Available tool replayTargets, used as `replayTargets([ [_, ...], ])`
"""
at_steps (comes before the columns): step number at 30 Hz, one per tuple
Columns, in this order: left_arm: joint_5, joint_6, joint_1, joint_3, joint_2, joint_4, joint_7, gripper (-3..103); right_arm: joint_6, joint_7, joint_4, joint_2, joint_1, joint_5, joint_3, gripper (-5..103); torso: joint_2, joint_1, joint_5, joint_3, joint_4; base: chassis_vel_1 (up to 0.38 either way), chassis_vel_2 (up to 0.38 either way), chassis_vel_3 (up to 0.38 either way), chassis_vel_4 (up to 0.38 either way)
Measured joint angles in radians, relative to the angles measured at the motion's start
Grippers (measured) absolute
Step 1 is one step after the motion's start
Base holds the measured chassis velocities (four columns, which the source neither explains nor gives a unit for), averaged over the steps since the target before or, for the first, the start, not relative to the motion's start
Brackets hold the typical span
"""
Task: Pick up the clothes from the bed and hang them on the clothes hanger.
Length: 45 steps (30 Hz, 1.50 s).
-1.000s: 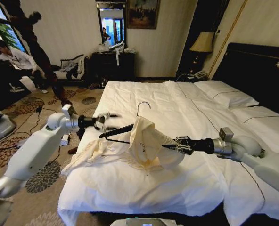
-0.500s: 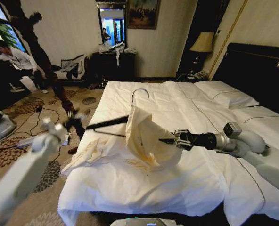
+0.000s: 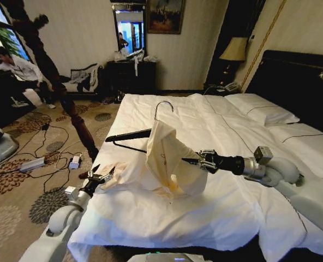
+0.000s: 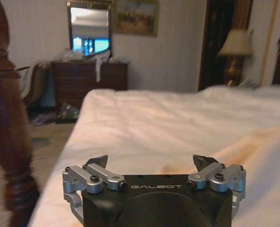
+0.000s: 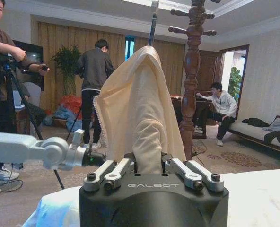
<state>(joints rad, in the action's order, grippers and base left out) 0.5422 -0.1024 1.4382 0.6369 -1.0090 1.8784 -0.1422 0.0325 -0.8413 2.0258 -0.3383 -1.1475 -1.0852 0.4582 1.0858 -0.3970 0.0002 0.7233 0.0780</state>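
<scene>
The dark clothes hanger (image 3: 130, 135) hangs tilted above the bed (image 3: 216, 213), its silvery hook (image 3: 163, 105) pointing up. Cream clothes (image 3: 166, 158) drape over its right half and trail down onto the duvet. My right gripper (image 3: 196, 161) is shut on the clothes where they cover that end of the hanger. In the right wrist view the clothes (image 5: 137, 109) rise from my right gripper (image 5: 147, 166), with the hook (image 5: 153, 19) above. My left gripper (image 3: 100, 176) is open, low at the bed's left edge, beside the trailing cloth. In the left wrist view my left gripper (image 4: 152, 163) holds nothing and faces the bed (image 4: 178, 118).
A wooden coat stand post (image 3: 77, 123) rises from the carpet left of the bed. Cables and a power strip (image 3: 33, 163) lie on the floor. Pillows (image 3: 262, 112) and the black headboard (image 3: 298, 82) are at the far right. A dresser (image 3: 130, 75) stands against the back wall.
My left arm has dropped from beside the hanger's bare end to low at the bed's left edge. The right gripper, hanger and clothes have barely moved.
</scene>
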Motion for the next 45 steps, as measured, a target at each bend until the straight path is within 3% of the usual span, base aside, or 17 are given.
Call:
replayTargets([
  [3, 0.017, -0.036, -0.033, -0.001, 0.037, -0.046, -0.014, 100, 0.002, -0.004, -0.001, -0.005, -0.002, 0.007, -0.001, 21, 0.000, 0.000, -0.0002, 0.000, 0.0000, 0.000, 0.000, 0.000, 0.000],
  [5, 0.084, -0.062, -0.069, -0.012, 0.083, -0.105, -0.113, 100, 0.003, -0.006, 0.000, -0.009, -0.002, 0.010, -0.001, 21, 0.000, 0.000, -0.0002, 0.000, 0.0000, 0.000, 0.000, 0.000, 0.000],
  [6, 0.084, -0.062, -0.069, -0.012, 0.083, -0.105, -0.113, 100, 0.003, -0.006, 0.000, -0.009, -0.002, 0.010, -0.001, 21, 0.000, 0.000, -0.0002, 0.000, 0.0000, 0.000, 0.000, 0.000, 0.000],
  [9, 0.171, -0.082, -0.122, -0.049, 0.140, -0.182, -0.303, 100, 0.004, -0.006, 0.009, -0.008, -0.001, 0.010, -0.001, 21, 0.000, 0.000, -0.0003, 0.000, -0.0001, 0.000, 0.000, 0.000, 0.000],
  [10, 0.171, -0.082, -0.122, -0.049, 0.140, -0.182, -0.303, 100, 0.004, -0.006, 0.009, -0.008, -0.001, 0.010, -0.001, 21, 0.000, 0.000, -0.0003, 0.000, -0.0001, 0.000, 0.000, 0.000, 0.000],
  [13, 0.186, -0.094, -0.181, -0.096, 0.171, -0.228, -0.397, 103, 0.005, -0.006, 0.021, -0.001, -0.001, 0.010, 0.002, 21, 0.000, 0.000, -0.0006, 0.000, -0.0002, 0.000, 0.000, 0.000, 0.000],
  [20, 0.207, -0.109, -0.251, -0.136, 0.185, -0.268, -0.391, 96, 0.006, -0.006, 0.038, 0.003, -0.003, 0.009, 0.011, 21, 0.000, 0.000, -0.0002, 0.000, 0.0000, 0.000, 0.000, 0.000, 0.000],
  [24, 0.204, -0.111, -0.265, -0.143, 0.187, -0.299, -0.410, 76, 0.006, -0.006, 0.049, 0.006, -0.004, 0.007, 0.014, 21, 0.000, 0.000, -0.0003, 0.000, -0.0002, 0.000, 0.000, 0.000, 0.000],
  [26, 0.204, -0.111, -0.265, -0.144, 0.186, -0.305, -0.417, 76, 0.006, -0.005, 0.050, 0.006, -0.004, 0.006, 0.014, 21, 0.000, 0.000, -0.0003, 0.000, -0.0002, 0.000, 0.000, 0.000, 0.000],
  [31, 0.203, -0.111, -0.265, -0.146, 0.177, -0.331, -0.453, 66, 0.007, -0.005, 0.054, 0.008, -0.004, 0.006, 0.016, 21, 0.000, 0.000, -0.0002, 0.000, -0.0002, 0.000, 0.000, 0.000, 0.000],
  [33, 0.203, -0.111, -0.265, -0.150, 0.168, -0.338, -0.461, 55, 0.007, -0.005, 0.055, 0.008, -0.005, 0.006, 0.016, 21, 0.000, 0.000, -0.0003, 0.000, -0.0002, 0.000, 0.000, 0.000, 0.000],
  [35, 0.203, -0.110, -0.265, -0.152, 0.164, -0.340, -0.462, 55, 0.007, -0.005, 0.055, 0.007, -0.006, 0.006, 0.016, 21, 0.000, 0.000, -0.0003, 0.000, -0.0001, 0.000, 0.000, 0.000, 0.000],
  [38, 0.200, -0.108, -0.267, -0.153, 0.155, -0.343, -0.463, 39, 0.008, -0.005, 0.055, 0.006, -0.009, 0.007, 0.016, 21, 0.000, 0.000, -0.0003, 0.000, -0.0002, 0.000, 0.000, 0.000, 0.000],
  [41, 0.201, -0.106, -0.269, -0.153, 0.153, -0.344, -0.463, 33, 0.009, -0.005, 0.054, 0.006, -0.009, 0.008, 0.017, 21, 0.000, 0.000, -0.0002, 0.000, -0.0001, 0.000, 0.000, 0.000, 0.000],
  [42, 0.202, -0.105, -0.270, -0.150, 0.153, -0.344, -0.463, 22, 0.010, -0.005, 0.052, 0.006, -0.010, 0.008, 0.017, 21, 0.000, 0.000, -0.0002, 0.000, -0.0001, 0.000, 0.000, 0.000, 0.000],
  [44, 0.203, -0.105, -0.270, -0.148, 0.153, -0.344, -0.465, 22, 0.011, -0.005, 0.051, 0.006, -0.011, 0.009, 0.017, 21, 0.000, 0.000, -0.0002, 0.000, -0.0001, 0.000, 0.000, 0.000, 0.000],
  [45, 0.204, -0.104, -0.269, -0.143, 0.154, -0.344, -0.470, 16, 0.012, -0.005, 0.049, 0.005, -0.012, 0.011, 0.017, 21, 0.000, 0.000, -0.0002, 0.000, -0.0001, 0.000, 0.000, 0.000, 0.000],
])
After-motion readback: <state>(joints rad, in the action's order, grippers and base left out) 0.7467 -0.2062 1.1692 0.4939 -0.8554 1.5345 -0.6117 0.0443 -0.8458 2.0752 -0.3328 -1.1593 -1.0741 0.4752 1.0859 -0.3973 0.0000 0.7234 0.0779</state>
